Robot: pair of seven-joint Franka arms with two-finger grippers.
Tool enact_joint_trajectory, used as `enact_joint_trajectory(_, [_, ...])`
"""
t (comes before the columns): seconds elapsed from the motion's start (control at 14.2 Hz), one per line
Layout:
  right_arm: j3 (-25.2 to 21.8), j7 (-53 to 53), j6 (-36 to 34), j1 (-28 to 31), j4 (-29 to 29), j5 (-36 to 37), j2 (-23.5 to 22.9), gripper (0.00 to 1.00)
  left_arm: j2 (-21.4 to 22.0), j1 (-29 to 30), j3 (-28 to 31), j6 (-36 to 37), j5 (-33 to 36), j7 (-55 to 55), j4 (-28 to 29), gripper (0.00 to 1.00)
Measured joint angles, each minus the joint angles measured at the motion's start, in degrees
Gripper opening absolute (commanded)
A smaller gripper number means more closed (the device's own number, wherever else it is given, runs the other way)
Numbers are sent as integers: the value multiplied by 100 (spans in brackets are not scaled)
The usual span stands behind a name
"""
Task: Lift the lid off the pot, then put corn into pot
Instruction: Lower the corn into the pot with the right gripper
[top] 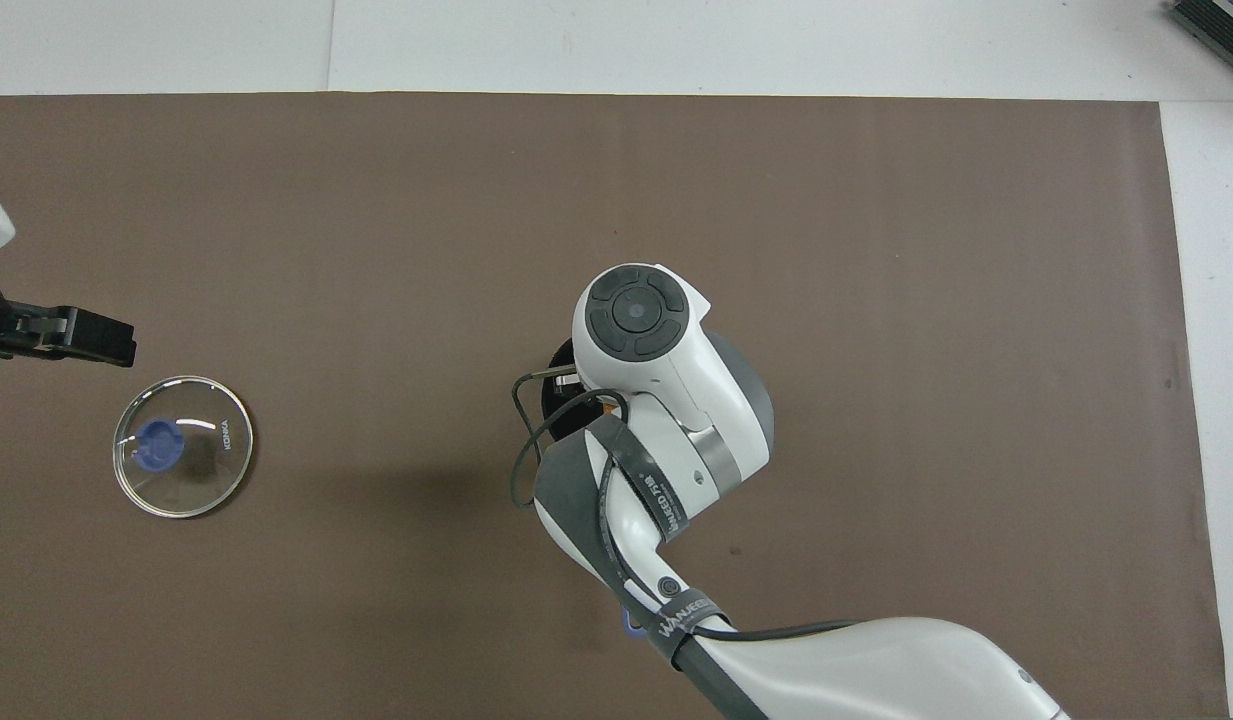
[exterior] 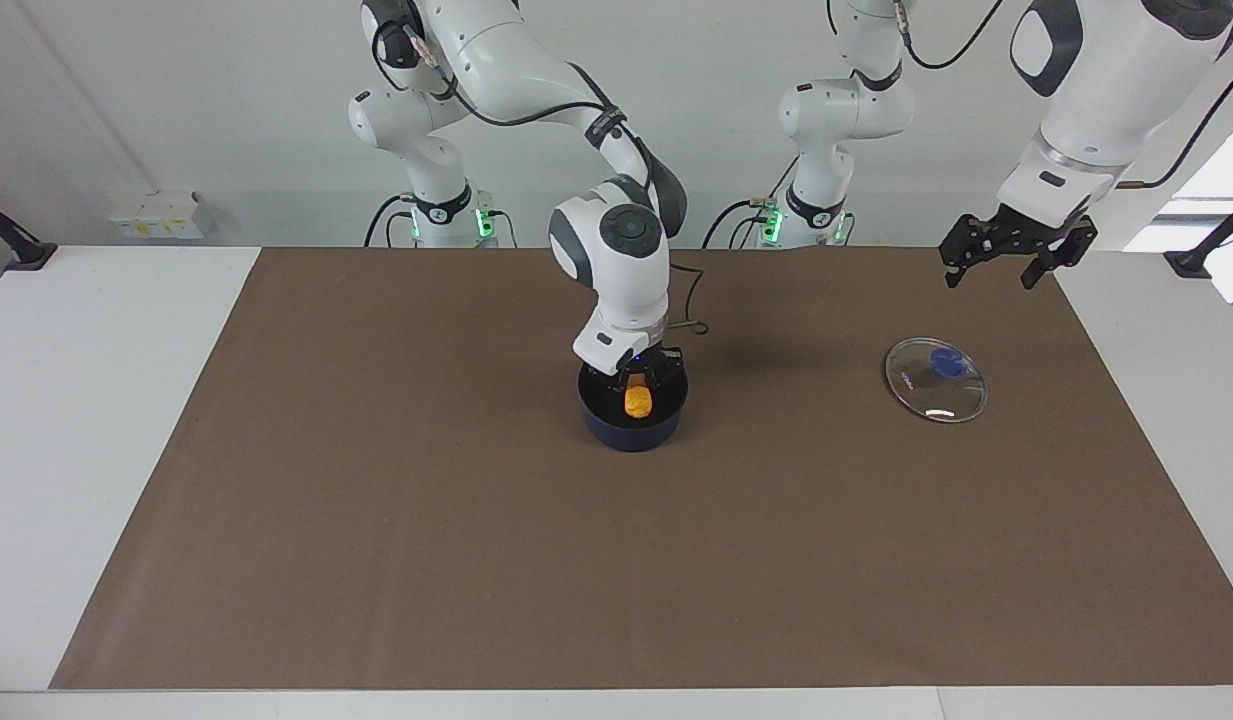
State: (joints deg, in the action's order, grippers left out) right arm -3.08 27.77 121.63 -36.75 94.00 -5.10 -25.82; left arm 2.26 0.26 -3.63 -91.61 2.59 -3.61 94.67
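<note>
Clear glossy glass lid (exterior: 935, 380), matt brown mat (exterior: 376, 520), bumpy corn (exterior: 638, 402), seemingly smooth pot (exterior: 633, 428).

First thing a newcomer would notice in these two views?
The bright yellow-orange corn stands out: it is down inside the dark pot at mid-table, with the right gripper at its top end. Next is the glass lid with its blue knob, lying flat on the brown mat toward the left arm's end of the table. The left gripper hangs open in the air, waiting near that lid.
</note>
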Motion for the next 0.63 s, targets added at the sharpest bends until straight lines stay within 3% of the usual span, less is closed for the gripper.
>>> enact_joint_trajectory(0.14, [2,-4,33,0,38,-17,-4,0,3,0,-2,0,0,0,-2,100])
enact_joint_trajectory(0.21, [4,-7,39,-12,63,-18,-10,6,3,1,1,4,0,0,-2,100])
enact_joint_trajectory(0.49, [3,-199,54,-21,147,-18,-20,97,3,1,-3,26,0,0,-2,100])
enact_joint_trajectory(0.63, [1,-284,54,-16,204,-16,-20,100,3,1,-4,31,-1,1,-2,100])
